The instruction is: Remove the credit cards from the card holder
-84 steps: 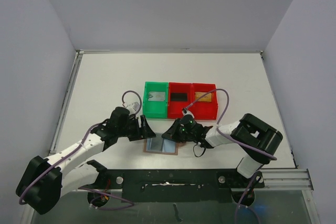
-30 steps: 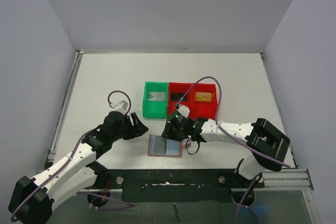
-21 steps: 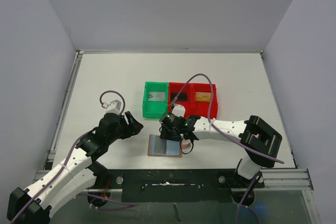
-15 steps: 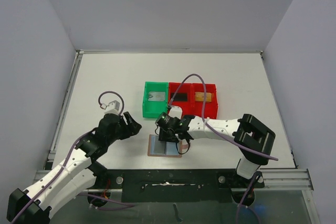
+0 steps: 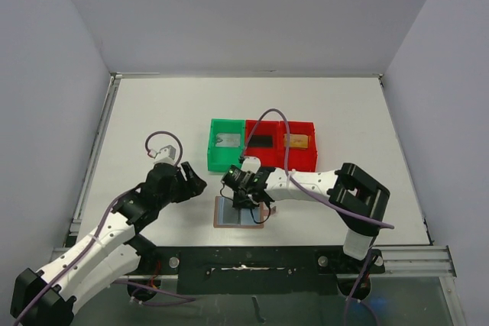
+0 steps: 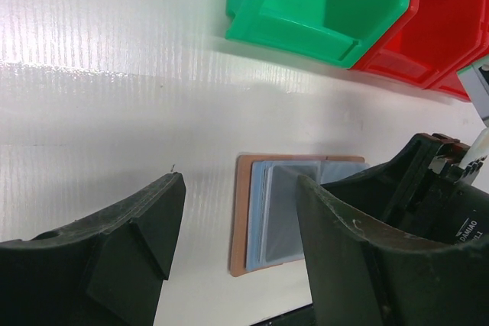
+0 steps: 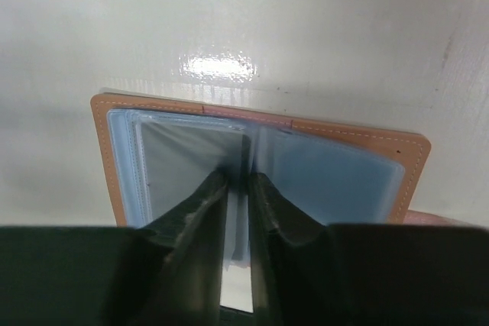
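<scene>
The right gripper (image 7: 235,179) is pinched almost shut at the card holder's (image 7: 348,181) centre fold; whether card or sleeve sits between its fingers, I cannot tell. Gripping sleeve would drag the holder, which the wide-open, empty left gripper (image 6: 238,185) isn't pinning. The holder lies open before the bins (image 5: 298,166), long axis left-right.

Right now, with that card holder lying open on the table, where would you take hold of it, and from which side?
Probably the tan left border of the card holder, coming in low from the left. It lies flat and open, that border sticks out past the blue sleeves, and the right end effector sits over the middle fold.
</scene>
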Robot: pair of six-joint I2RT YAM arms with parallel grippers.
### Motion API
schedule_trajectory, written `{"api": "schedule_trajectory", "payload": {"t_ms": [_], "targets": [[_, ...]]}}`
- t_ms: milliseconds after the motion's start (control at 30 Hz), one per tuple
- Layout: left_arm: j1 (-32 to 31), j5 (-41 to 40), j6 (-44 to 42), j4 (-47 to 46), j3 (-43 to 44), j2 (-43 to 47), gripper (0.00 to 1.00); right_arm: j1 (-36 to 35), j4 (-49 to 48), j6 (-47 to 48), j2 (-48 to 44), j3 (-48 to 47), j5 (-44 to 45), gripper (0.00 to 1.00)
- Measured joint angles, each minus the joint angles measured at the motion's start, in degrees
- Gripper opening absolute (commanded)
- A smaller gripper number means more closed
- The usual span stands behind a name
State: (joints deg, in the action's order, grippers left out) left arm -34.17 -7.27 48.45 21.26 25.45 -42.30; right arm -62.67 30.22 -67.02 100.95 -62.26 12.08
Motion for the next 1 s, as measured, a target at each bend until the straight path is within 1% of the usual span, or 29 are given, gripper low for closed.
{"api": "schedule_trajectory", "payload": {"t_ms": [100,133,300,400,500,600,667,833,1000], "targets": [[0.0,0.6,0.0,-0.2,0.0,-1.1,0.57,0.6,-1.7,-0.2,-0.3,1.2,-0.5,0.01],[0.0,1.1,0.0,-0.5,0.0,-1.6,0.56,1.0,-3.4,-0.4,-1.2,2.8,-1.2,0.0],[0.0,4.5,0.0,-2.2,0.0,-4.3,0.49,3.3,-15.1,-1.4,-6.7,13.0,-5.0,0.0],[-0.1,7.4,0.0,-4.9,0.0,-6.2,0.45,5.4,-24.3,-2.3,-9.9,20.1,-8.5,0.0],[-0.5,11.0,0.0,-8.1,-0.2,-8.6,0.43,7.3,-33.9,-4.0,-12.3,27.0,-11.8,0.0],[-1.4,13.7,0.0,-10.5,-0.7,-10.6,0.43,8.4,-40.8,-5.9,-13.9,31.9,-13.8,0.0],[-2.1,15.4,0.1,-12.0,-1.1,-11.7,0.42,8.7,-42.8,-6.8,-14.2,33.2,-14.3,0.0],[-3.6,18.7,0.8,-15.9,-2.1,-14.4,0.42,8.7,-43.3,-7.1,-14.1,33.4,-14.5,0.0],[-5.3,20.1,1.6,-18.1,-2.4,-17.6,0.42,8.7,-43.5,-7.4,-14.0,33.4,-14.7,0.0]]}}
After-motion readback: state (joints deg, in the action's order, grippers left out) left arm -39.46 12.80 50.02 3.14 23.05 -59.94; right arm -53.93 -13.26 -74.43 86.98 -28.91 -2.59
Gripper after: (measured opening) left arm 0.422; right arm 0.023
